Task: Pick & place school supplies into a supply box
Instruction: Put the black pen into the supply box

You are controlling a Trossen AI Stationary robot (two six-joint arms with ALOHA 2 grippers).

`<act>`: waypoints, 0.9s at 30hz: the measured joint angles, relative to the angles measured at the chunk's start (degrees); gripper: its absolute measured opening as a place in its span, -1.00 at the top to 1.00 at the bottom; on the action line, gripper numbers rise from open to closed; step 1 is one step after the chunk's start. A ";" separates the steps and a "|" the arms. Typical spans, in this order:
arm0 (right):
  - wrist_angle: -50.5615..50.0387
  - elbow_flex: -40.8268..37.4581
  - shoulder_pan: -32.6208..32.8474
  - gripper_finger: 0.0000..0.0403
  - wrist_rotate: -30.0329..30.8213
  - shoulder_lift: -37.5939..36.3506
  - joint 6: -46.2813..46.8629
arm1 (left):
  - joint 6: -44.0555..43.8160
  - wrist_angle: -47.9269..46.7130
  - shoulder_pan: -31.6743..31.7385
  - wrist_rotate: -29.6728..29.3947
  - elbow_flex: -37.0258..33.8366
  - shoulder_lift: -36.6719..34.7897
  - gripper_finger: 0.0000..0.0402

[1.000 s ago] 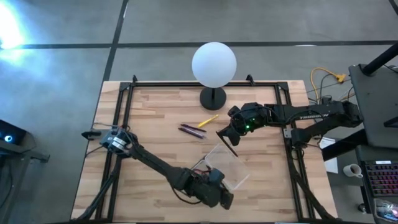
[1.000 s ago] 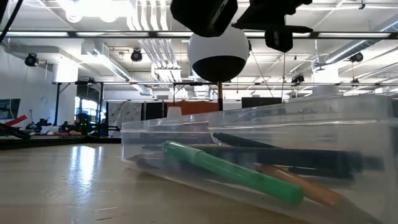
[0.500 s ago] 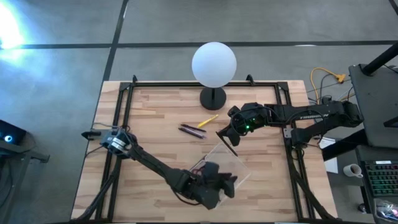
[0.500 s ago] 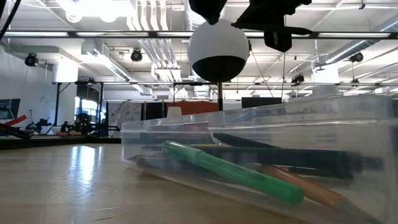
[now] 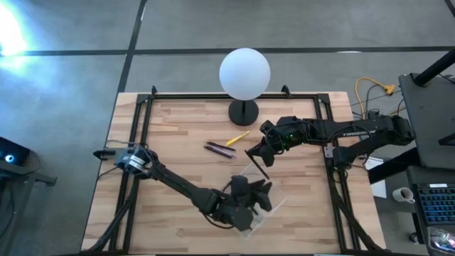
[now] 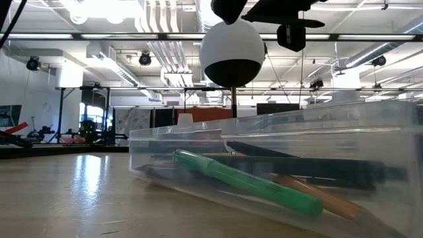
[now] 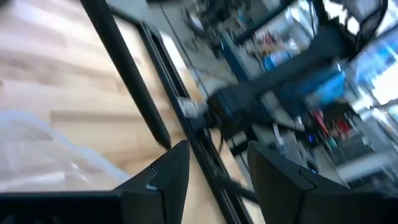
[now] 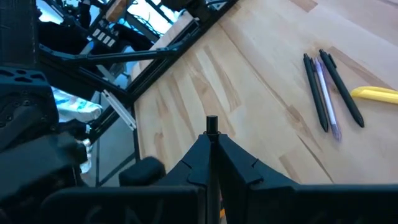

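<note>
The clear supply box (image 5: pixel 271 186) sits on the table near its near edge. In the low view the box (image 6: pixel 277 142) holds a green marker (image 6: pixel 244 182), a pencil (image 6: pixel 324 198) and a dark pen (image 6: pixel 304 165). My right gripper (image 5: pixel 260 158) hangs just beyond the box's far corner, shut on a dark pen (image 5: pixel 264 169). My left gripper (image 5: pixel 257 193) hovers open over the box, touching nothing. Two dark pens (image 5: pixel 220 149), a light purple pen and a yellow item (image 5: pixel 238 138) lie flat on the table beyond the box. The scissors do not show. My right gripper pinches the dark pen between its two fingers, with the pen's blunt end (image 8: pixel 211 124) sticking out past the fingertips. The fingers come slanting from above on the table's right side. The pen is lifted clear and tilted, its lower end (image 5: pixel 269 176) over the box's far edge.
A white globe lamp (image 5: pixel 244 71) on a black base (image 5: pixel 243 112) stands at the table's far edge. Black frame rails (image 5: pixel 146 135) run along both sides. Bare wood lies left of the box. Cables and equipment (image 5: pixel 426 142) sit off the right side.
My left gripper has moved from the table's near edge toward the far edge, and is now over the box and nearer the right gripper. The right gripper and its pen have kept still.
</note>
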 joint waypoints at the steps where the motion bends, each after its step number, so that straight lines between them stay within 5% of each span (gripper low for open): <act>1: -0.01 0.00 0.00 0.96 0.00 0.00 0.01 | -0.75 0.05 0.07 -1.30 -0.19 0.00 0.28; 5: -0.02 0.00 0.00 0.96 -0.31 0.00 0.56 | -2.65 -0.04 0.98 -4.56 -0.78 0.00 0.28; 27: -2.16 -0.02 -0.11 0.96 -0.31 0.00 -0.46 | -3.44 -5.07 0.82 -3.23 -1.01 -0.40 0.28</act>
